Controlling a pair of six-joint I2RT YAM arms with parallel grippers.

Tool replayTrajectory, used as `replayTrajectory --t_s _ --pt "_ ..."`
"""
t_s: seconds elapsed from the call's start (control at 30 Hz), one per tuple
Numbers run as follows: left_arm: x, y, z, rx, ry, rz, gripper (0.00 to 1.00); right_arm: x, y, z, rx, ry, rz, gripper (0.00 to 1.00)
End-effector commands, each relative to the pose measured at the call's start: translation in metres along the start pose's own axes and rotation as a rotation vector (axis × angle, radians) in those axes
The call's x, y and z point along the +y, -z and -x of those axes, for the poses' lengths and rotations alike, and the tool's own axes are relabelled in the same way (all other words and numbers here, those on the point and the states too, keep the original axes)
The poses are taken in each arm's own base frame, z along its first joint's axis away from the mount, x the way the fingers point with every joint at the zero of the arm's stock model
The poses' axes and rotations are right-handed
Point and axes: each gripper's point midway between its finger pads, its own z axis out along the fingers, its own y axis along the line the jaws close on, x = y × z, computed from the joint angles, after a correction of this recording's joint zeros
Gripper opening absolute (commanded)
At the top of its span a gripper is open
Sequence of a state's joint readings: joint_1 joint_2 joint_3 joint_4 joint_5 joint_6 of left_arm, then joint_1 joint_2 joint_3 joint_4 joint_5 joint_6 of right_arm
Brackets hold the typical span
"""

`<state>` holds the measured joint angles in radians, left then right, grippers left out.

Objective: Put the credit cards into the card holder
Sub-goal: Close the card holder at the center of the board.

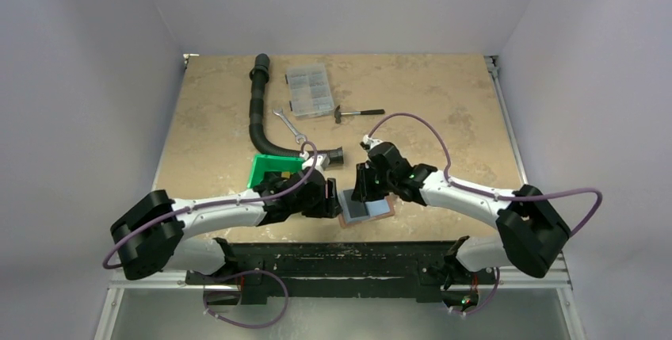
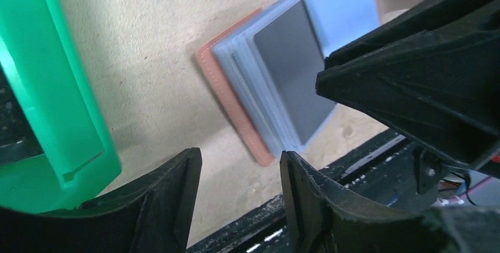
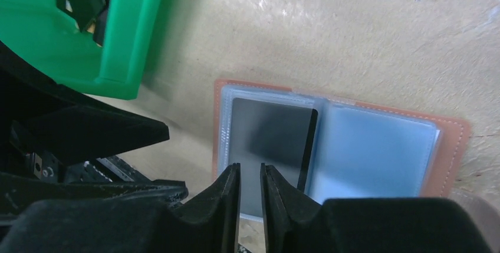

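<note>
**Left tool** (image 2: 239, 197): the jaws stand well apart and the gap between the fingers holds nothing. Bare worktop (image 1: 444, 118) shows through it. The tool is low over the worktop.

**Right tool** (image 3: 250, 197): the jaws are narrow, with only a slim slit between the fingers. Nothing is seen pinched in the slit. It hangs close above the near edge of the card holder's left page.

**Card holder** (image 3: 377, 158): it lies open and flat on the worktop, with the grey-blue pocketed inside facing up and a reddish-brown border showing all round.
- It is directly under and just ahead of the right tool's fingertips.
- From the left tool it lies ahead and to the right of the fingertips, and is not touched by them.
- In the overhead view it sits between the two tools, which nearly meet above it.

**Dark card** (image 3: 268, 135): it lies on the left page of the holder, just ahead of the right tool's fingertips. Its right edge runs along the centre fold. Whether it is fully seated in a pocket or resting on top cannot be told.

**Green bin** (image 2: 56, 105): it stands on the worktop to the left of the left tool's fingers. It is near the holder but clear of it. From the right tool it lies ahead and to the left.
</note>
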<state>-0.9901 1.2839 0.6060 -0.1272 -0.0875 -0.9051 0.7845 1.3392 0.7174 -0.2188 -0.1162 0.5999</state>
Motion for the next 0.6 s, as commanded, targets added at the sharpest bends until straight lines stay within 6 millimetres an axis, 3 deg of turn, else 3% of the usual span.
replayTrajectory --t_s 0.0,0.13,0.57 --pt "-0.004 -0.015 -0.007 0.001 0.041 -0.028 0.55 -0.001 -0.014 -0.007 0.004 -0.031 0.025 0.24" --pt "-0.001 -0.021 -0.004 -0.039 0.041 -0.035 0.59 -0.014 -0.019 -0.015 -0.002 -0.058 -0.016 0.20" --pt "-0.034 -0.043 -0.011 0.002 0.056 -0.201 0.72 -0.028 -0.020 -0.029 0.009 -0.154 0.039 0.19"
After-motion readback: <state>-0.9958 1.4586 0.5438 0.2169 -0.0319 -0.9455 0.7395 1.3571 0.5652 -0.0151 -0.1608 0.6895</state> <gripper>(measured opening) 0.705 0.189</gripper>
